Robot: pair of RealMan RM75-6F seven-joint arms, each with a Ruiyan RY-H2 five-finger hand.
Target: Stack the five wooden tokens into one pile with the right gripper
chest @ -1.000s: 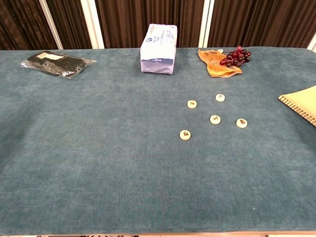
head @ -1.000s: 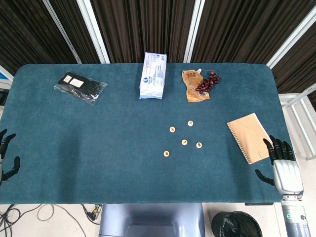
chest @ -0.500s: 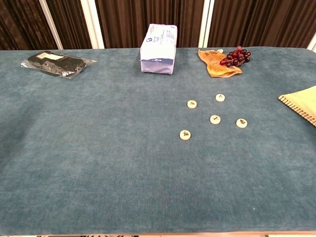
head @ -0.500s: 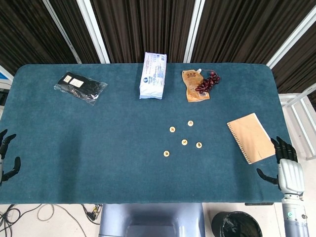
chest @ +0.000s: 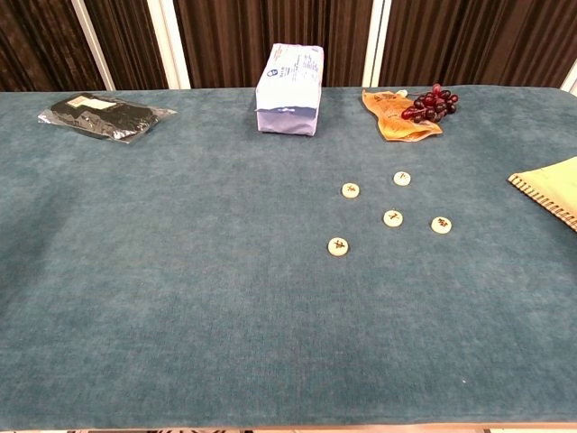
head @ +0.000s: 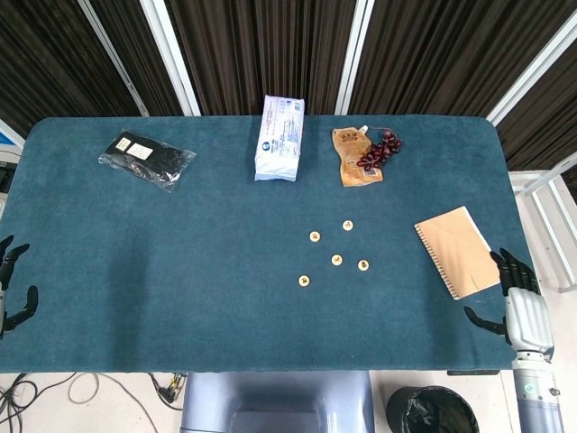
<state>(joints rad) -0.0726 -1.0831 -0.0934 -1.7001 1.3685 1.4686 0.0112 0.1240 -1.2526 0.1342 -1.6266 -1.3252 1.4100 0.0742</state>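
Note:
Several round wooden tokens lie apart on the blue cloth right of centre: one at the back left [head: 315, 237] [chest: 350, 189], one at the back right [head: 348, 225] [chest: 402, 179], a middle one [head: 336, 260] [chest: 393, 217], one on the right [head: 363, 265] [chest: 441, 225] and the nearest one [head: 305, 280] [chest: 338, 246]. My right hand [head: 516, 302] hangs at the table's right front corner, fingers spread, holding nothing, far from the tokens. At the left edge my left hand [head: 11, 287] is open and empty. Neither hand shows in the chest view.
A tan spiral notebook [head: 458, 252] lies just ahead of my right hand. At the back are a white tissue pack [head: 280, 137], an orange pouch [head: 352, 158] with dark grapes [head: 380, 150], and a black packet [head: 146, 159] at the far left.
My right hand has barely moved and is still near the front right corner, by the notebook's edge. The tokens and left hand have not moved.

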